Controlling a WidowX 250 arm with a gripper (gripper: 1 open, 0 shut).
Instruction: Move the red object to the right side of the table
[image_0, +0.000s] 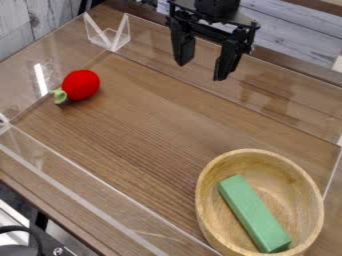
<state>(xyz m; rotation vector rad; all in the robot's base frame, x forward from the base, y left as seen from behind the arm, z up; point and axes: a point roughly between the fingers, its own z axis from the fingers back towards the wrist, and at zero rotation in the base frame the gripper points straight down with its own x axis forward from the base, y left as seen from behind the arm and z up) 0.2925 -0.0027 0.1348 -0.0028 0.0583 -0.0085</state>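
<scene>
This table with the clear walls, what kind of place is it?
Probably a robot test bench: a wood-grain table fenced by acrylic walls, toy props like the red object, and an open end effector overhead.

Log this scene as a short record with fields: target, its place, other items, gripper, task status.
target: red object, rounded, green stem tip
place: left part of the table, lying on the wood, near the clear wall
other items: wooden bowl at lower right, holding a green block
gripper: gripper open, pointing down, above the far middle of the table, holding nothing
gap: gripper is apart from the red object, to its right in the picture
task status: not yet done; red object untouched on the left
</scene>
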